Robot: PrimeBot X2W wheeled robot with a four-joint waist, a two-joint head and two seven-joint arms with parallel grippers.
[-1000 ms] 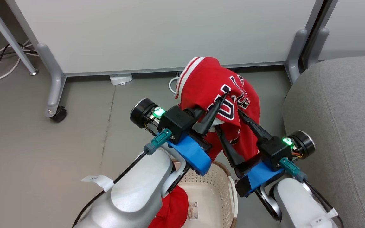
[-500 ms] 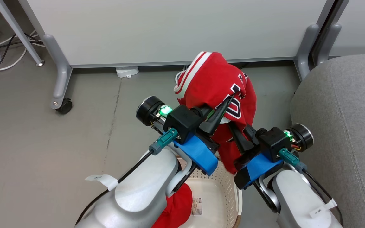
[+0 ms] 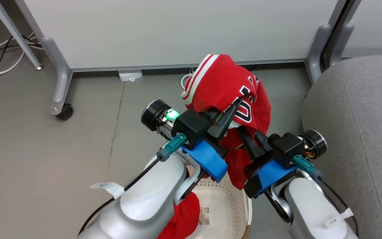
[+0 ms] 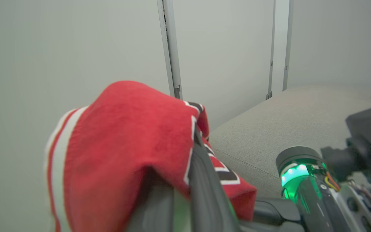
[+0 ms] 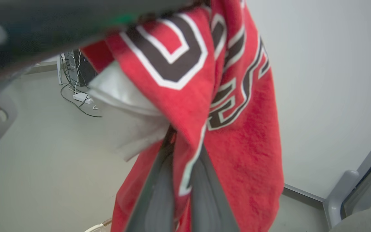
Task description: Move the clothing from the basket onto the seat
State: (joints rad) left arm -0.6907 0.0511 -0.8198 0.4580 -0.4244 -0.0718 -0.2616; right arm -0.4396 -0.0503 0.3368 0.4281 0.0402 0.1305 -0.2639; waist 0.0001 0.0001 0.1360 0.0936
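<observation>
Low at left, a crumpled red garment (image 3: 182, 215) lying in the cream perforated plastic basket (image 3: 235, 196). Above it, left claw (image 3: 231, 111) pinched shut on the red basketball jersey (image 3: 221, 83) with white trim and block lettering, held aloft over the basket. Soft, light, limp; likely to sag and slip, so best gripped at bunched folds. Right claw (image 3: 249, 142) clamped narrow on its hanging lower folds. Far right, the grey fabric sofa seat (image 3: 360, 116), near the jersey, not touching.
</observation>
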